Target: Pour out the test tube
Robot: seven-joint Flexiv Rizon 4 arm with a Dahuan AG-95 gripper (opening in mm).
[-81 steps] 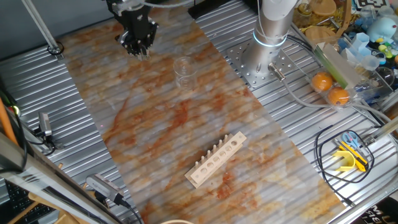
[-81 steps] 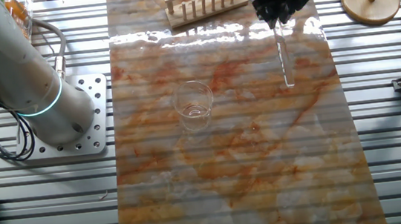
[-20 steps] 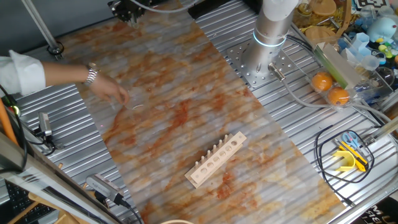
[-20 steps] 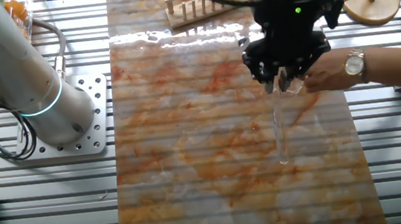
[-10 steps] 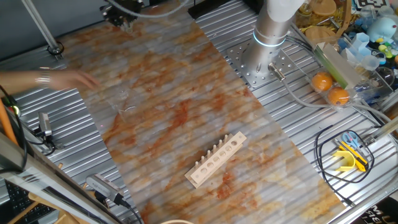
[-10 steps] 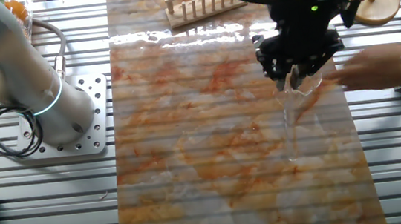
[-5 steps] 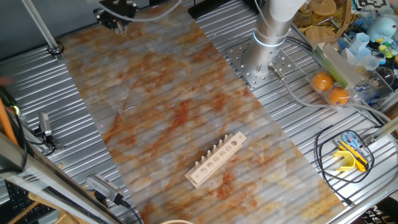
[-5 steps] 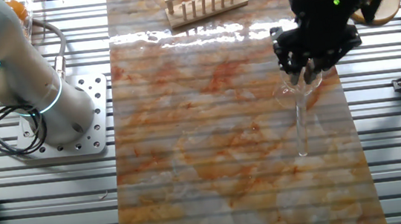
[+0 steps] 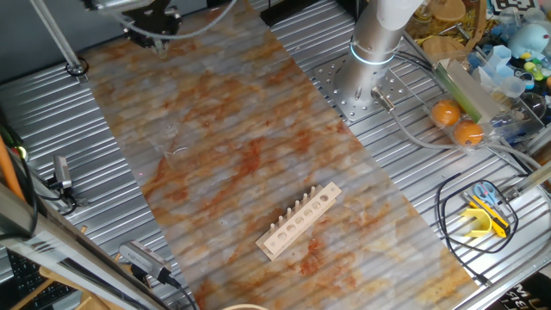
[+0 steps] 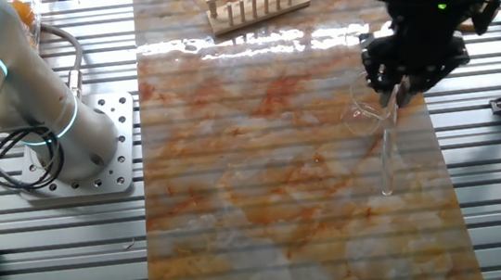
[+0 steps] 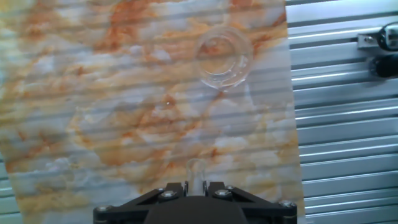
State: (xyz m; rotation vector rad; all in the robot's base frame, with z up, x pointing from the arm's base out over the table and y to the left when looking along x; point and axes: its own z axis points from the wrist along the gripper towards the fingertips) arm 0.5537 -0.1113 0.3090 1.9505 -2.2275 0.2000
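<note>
Hanging upright, the test tube [image 10: 386, 158] is clasped by the gripper [image 10: 393, 95]. The beaker [image 11: 223, 56] is seen nearby on the mat [image 10: 267, 213].

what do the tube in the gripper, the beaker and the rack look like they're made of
Test tube: clear glass, seemingly; the mat shows through.
Beaker: clear, likely glass, with a glinting rim.
Rack: pale, matte, apparently wood.

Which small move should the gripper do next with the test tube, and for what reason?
Probably carry it sideways until it is over the beaker. The gripper holds the test tube upright, and in the hand view the beaker's open mouth lies ahead, apart from the tube.
</note>
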